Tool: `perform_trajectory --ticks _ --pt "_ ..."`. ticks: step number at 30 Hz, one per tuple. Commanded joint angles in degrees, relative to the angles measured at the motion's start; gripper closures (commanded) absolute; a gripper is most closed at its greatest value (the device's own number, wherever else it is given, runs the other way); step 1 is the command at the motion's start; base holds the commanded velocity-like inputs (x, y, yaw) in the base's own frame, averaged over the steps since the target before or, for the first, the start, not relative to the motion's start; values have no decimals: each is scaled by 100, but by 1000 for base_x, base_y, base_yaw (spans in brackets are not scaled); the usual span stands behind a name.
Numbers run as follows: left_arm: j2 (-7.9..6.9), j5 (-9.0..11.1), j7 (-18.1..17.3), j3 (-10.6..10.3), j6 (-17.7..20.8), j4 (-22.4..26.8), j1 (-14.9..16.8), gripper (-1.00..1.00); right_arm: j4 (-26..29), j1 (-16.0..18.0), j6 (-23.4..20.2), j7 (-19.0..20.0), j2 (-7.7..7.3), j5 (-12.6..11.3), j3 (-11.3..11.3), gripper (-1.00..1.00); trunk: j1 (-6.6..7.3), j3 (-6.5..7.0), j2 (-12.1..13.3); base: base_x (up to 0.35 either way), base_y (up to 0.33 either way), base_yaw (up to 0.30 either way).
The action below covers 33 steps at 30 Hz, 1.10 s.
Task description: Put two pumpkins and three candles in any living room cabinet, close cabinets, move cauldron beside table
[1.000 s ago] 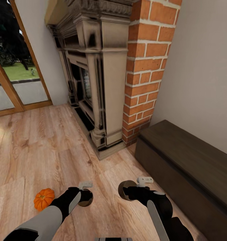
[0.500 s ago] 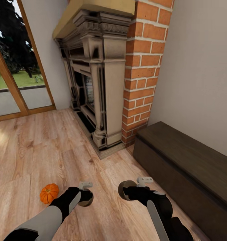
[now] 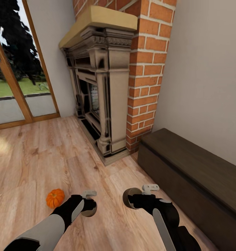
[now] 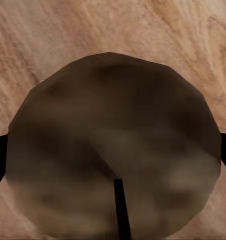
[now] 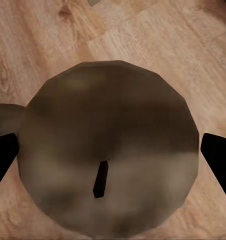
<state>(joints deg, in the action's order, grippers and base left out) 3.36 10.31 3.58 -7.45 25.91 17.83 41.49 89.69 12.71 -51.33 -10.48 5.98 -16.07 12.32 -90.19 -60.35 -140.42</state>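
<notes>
Backed away from fireplace; arms unchanged. Left gripper [image 3: 89, 205] and right gripper [image 3: 131, 198] each clenched on stubby brownish wicked candle [image 4: 113, 145]. Ribbed orange pumpkin [image 3: 55, 198] just beside left gripper; dark brown wooden cabinet [image 3: 187, 174] beyond right gripper. Carrying step; next, probably approach cabinet, open drawer.

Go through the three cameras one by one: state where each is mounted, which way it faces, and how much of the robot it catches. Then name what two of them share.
Head view: on the robot's head, facing forward and down at the fireplace, the dark brown cabinet and a pumpkin on the floor; both arms show.
Left wrist view: near the left gripper, facing down at the plank floor past a round brown disc.
Right wrist view: near the right gripper, likewise facing the floor past a brown disc.
Shared: both wrist views and the head view show the wood-plank floor.
</notes>
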Motion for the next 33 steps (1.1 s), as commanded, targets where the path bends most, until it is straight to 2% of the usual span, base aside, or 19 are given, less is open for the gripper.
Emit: perform_trajectory --ticks 1,11,22,33 --pt "-3 59 38 -46 28 14 0 100 5 3 -18 -59 0 -63 2 100 27 13 39 -333 0 0" --pt "-4 59 37 -46 37 273 0 100 5 3 -10 -59 -3 -63 19 100 247 196 440 -339 0 -9" --pt "-11 59 29 -54 114 283 2 100 5 3 -9 -59 -9 -57 34 100 488 465 881 -76 0 -171" --pt "-11 59 28 -54 116 286 1 100 5 3 -9 -68 0 -42 44 100 730 744 1323 -311 0 -175"
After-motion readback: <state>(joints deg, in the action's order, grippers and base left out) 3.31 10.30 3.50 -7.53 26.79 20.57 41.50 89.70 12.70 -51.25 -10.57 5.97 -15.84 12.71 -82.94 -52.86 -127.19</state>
